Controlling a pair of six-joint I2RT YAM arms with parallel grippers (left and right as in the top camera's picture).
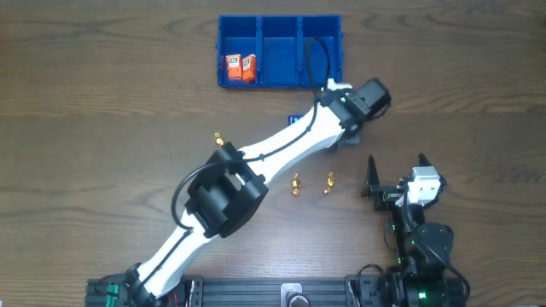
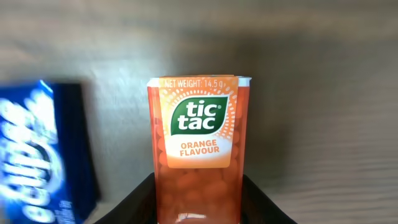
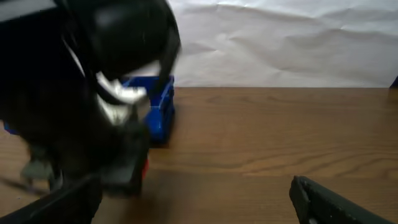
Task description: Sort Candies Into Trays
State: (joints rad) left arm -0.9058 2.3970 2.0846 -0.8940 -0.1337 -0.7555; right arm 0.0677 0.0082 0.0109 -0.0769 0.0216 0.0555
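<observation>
Where the arm bases line the near edge of the desk [image 1: 478,85], we log the right tool [image 1: 397,177] first. It hangs close to its own base, fingers spread wide apart, nothing between them. Bare wood shows on its right out to the desk edge, and ahead of it up to the far edge.

Just to its left, two gold-wrapped candies [image 1: 297,184] lie side by side, apart from each other and from the tool. The left arm [image 1: 281,145] crosses the desk on a diagonal from the near left corner toward the far right. A third gold candy [image 1: 218,138] lies left of its elbow, well apart from the pair.

Farther on, a blue packet [image 2: 43,155] lies on the wood, partly under the forearm in the top view. The left tool [image 2: 199,208] is clamped on an orange candy box [image 2: 200,137], a finger on each side, label toward the wrist camera. The packet is near the box, not touching. We cannot tell whether the box rests on the wood or hangs above it.

This tool sits just short of the near wall of the blue tray [image 1: 280,51], by its right corner. The tray has three compartments in a row:
- Left: two orange boxes [image 1: 240,67] lie against the near wall.
- Middle: it shows its blue floor.
- Right: a black cable [image 1: 317,55] shows across it.

Beyond the tray, the desk ends at a white backdrop [image 3: 280,43].
</observation>
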